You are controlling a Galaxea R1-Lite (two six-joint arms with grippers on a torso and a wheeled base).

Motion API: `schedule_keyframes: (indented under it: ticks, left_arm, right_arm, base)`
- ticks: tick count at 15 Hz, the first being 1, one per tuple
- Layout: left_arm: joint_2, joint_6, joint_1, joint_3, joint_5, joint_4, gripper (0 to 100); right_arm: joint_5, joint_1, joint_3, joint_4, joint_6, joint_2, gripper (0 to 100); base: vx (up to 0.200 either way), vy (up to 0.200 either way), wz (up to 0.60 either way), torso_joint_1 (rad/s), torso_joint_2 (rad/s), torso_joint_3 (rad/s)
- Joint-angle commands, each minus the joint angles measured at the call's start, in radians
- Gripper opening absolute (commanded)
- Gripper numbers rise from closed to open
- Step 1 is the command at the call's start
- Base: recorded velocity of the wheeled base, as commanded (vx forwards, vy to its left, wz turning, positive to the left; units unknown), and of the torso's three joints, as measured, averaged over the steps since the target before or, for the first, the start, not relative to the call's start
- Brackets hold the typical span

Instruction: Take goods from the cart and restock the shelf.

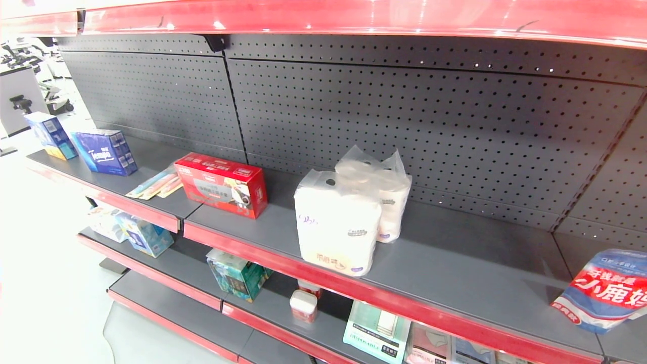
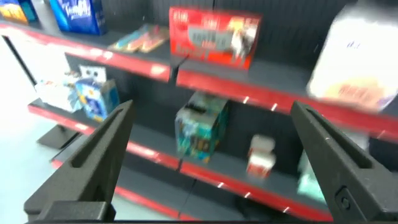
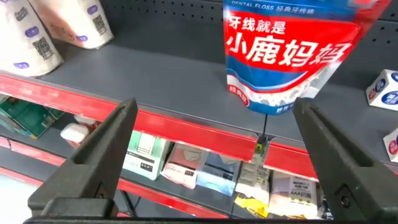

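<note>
Both arms face the shelf (image 1: pixel 455 263) empty-handed. The left gripper (image 2: pixel 211 104) has its jaws spread wide, with the red box (image 2: pixel 214 37) ahead of it. The right gripper (image 3: pixel 214 104) has its jaws just as wide, squared to the blue-and-red pouch (image 3: pixel 289 50), which stands upright near the shelf's front lip. From the head camera, the pouch lies at 4 o'clock from the toilet-roll pack (image 1: pixel 336 227), with bare deck between them. The right arm looks nearer that gap for fresh stock.

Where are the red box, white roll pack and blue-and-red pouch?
red cardboard box (image 1: pixel 223 194), head view, front face
white plastic-wrapped roll pack (image 1: pixel 336 232), head view, front
blue-and-red plastic pouch (image 3: pixel 289 56), right wrist view, front
</note>
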Motion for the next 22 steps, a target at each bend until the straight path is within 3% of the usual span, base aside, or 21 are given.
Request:
schedule_keyframes:
  ticks: [1,2,3,4,5,7,8,10,16,19,22]
  left_arm:
    - [0.396,-0.132,-0.045,-0.363,0.035,-0.027,100]
    - [0.471,-0.111,-0.025,-0.406,0.066,-0.034,100]
    - [0.543,-0.109,0.014,-0.435,0.128,-0.041,100]
    - [0.678,-0.117,0.110,-0.449,0.195,-0.107,100]
    - [0.780,-0.103,0.196,-0.452,0.193,-0.205,100]
    - [0.910,-0.036,0.264,-0.477,0.186,-0.345,100]
    - [0.974,-0.017,0.284,-0.488,0.161,-0.406,100]
    - [1.000,0.001,0.284,-0.503,0.144,-0.405,100]
    - [1.002,0.000,0.285,-0.501,0.123,-0.366,100]
    - [0.988,0.000,0.284,-0.484,0.100,-0.299,100]
    - [0.933,0.009,0.284,-0.460,0.065,-0.162,100]
  right_arm:
    - [0.000,0.000,0.000,0.001,0.001,0.007,100]
    - [0.000,0.000,0.000,0.001,0.001,0.007,100]
    - [0.000,0.000,0.000,0.001,0.001,0.007,100]
    - [0.000,0.000,0.000,0.001,0.001,0.007,100]
    - [0.000,0.000,0.000,0.001,0.001,0.007,100]
    - [0.000,0.000,0.000,0.001,0.001,0.007,100]
    - [0.000,0.000,0.000,0.001,0.001,0.007,100]
    - [0.000,0.000,0.000,0.001,0.001,0.007,100]
    - [0.000,0.000,0.000,0.001,0.001,0.007,100]
    - [0.000,0.000,0.000,0.001,0.001,0.007,100]
    - [0.000,0.000,0.000,0.001,0.001,0.007,100]
  base:
    - [0.000,0.000,0.00,0.000,0.00,0.000]
    - [0.000,0.000,0.00,0.000,0.00,0.000]
    - [0.000,0.000,0.00,0.000,0.00,0.000]
    - [0.000,0.000,0.00,0.000,0.00,0.000]
    - [0.000,0.000,-0.60,-0.002,0.01,0.002]
    - [0.000,0.000,-0.60,0.002,0.00,0.000]
    - [0.000,0.000,-0.60,0.007,0.00,0.002]
    - [0.000,0.000,-0.60,0.019,0.00,-0.002]
    - [0.000,0.000,-0.60,0.000,0.00,0.002]
    - [0.000,0.000,0.00,0.000,0.00,0.000]
    - [0.000,0.000,0.00,0.000,0.00,0.000]
